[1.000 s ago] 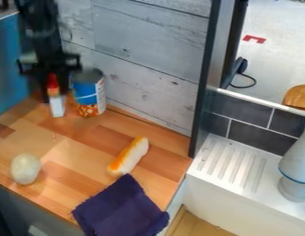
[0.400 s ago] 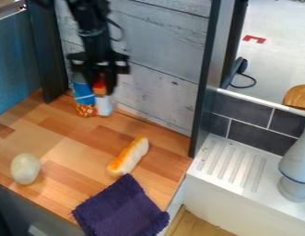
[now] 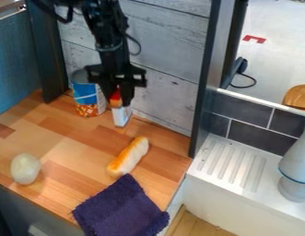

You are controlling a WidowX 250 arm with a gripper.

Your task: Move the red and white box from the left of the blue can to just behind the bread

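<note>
The black gripper [image 3: 117, 99] hangs over the back of the wooden counter, in front of the plank wall. It is shut on a small white box [image 3: 122, 116] with a red-orange top, which hangs below it, slightly tilted. Just left of the box stands a blue and white can [image 3: 87, 94] with an orange-patterned base. In front of the box lies a bread-like piece [image 3: 128, 156], white with an orange side. A pale round object [image 3: 25, 168] rests at the counter's left front.
A dark purple cloth [image 3: 120, 209] lies over the counter's front right corner. To the right are a white ridged drainboard [image 3: 231, 166] and a pale grey faucet-like object [image 3: 297, 161]. A dark upright post [image 3: 203, 78] borders the counter's back right.
The gripper has moved right along the wall, carrying the box from the can's left side, past its front, to its right side. The other objects have stayed put.
</note>
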